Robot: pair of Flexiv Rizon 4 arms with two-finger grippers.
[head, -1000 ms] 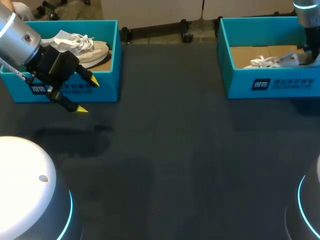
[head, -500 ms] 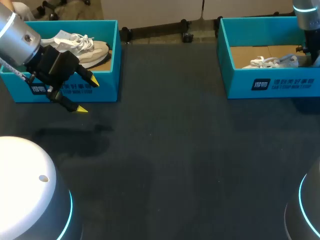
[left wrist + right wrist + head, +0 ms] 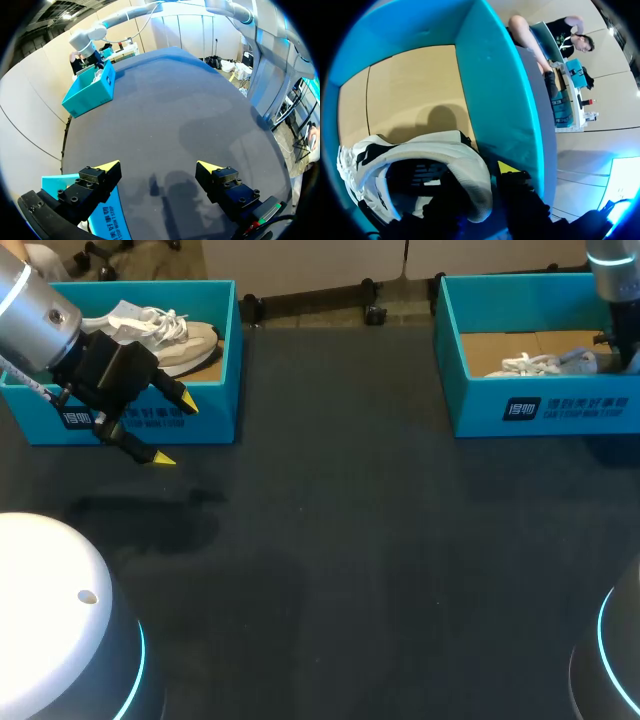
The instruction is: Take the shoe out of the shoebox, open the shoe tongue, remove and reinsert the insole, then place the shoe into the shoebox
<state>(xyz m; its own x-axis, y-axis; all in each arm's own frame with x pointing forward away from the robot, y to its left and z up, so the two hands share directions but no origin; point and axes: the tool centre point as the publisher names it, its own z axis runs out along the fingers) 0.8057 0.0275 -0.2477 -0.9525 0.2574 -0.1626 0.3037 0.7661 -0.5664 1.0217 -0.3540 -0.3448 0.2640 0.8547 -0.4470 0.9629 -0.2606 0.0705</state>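
Right hand (image 3: 480,178): down inside the shoebox (image 3: 495,90), closed on the heel rim of the shoe (image 3: 435,145), one finger inside the opening, one outside.
Shoe: white, within the shoebox, heel close to a teal side wall.
Shoebox: teal, far right of the worktop (image 3: 380,540).
Left hand (image 3: 157,166): spread wide, holding nothing, above the worktop just in front of the second box (image 3: 226,350).
Second box: teal, far left, beige shoe (image 3: 190,345) inside.

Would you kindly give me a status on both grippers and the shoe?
Left gripper open, above table by left shoebox. Right gripper inside right shoebox at shoe heel, grip unconfirmed. Box wall close alongside.
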